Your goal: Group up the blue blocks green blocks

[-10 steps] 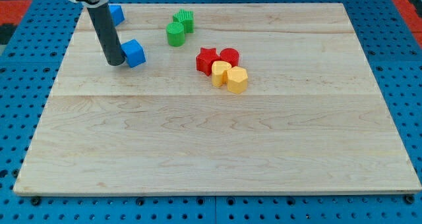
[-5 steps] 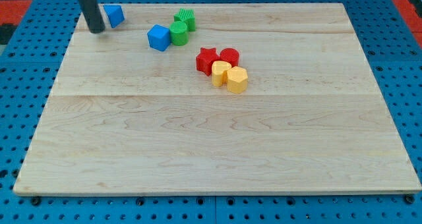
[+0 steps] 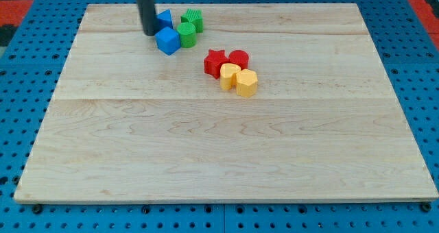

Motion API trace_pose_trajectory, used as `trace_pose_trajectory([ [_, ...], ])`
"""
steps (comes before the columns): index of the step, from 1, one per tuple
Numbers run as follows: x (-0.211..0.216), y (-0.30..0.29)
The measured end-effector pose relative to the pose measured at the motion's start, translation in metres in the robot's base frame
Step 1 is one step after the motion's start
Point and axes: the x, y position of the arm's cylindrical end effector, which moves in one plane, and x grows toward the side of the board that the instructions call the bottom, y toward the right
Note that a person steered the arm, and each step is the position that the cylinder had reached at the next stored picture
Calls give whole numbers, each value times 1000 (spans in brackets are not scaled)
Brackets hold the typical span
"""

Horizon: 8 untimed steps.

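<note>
Tip (image 3: pixel 150 32) down at eleven o'clock on the board (image 3: pixel 206 157), pressed against a blue block (image 3: pixel 164 18) (partly hidden behind the rod). Blue cube (image 3: pixel 167 40) just below, touching a green cylinder (image 3: pixel 186 35); green ridged block (image 3: pixel 193 19) right behind. No fingers here, only a rod.

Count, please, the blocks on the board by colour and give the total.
Blue blocks: 2
Green blocks: 2
Red blocks: 2
Yellow blocks: 2
Total: 8
</note>
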Motion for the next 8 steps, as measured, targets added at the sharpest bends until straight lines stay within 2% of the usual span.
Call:
trace_pose_trajectory([
  [1, 6, -53],
  [2, 78, -18],
  [3, 74, 30],
  [5, 35, 33],
  [6, 25, 21],
  [7, -5, -34],
  [8, -38, -27],
])
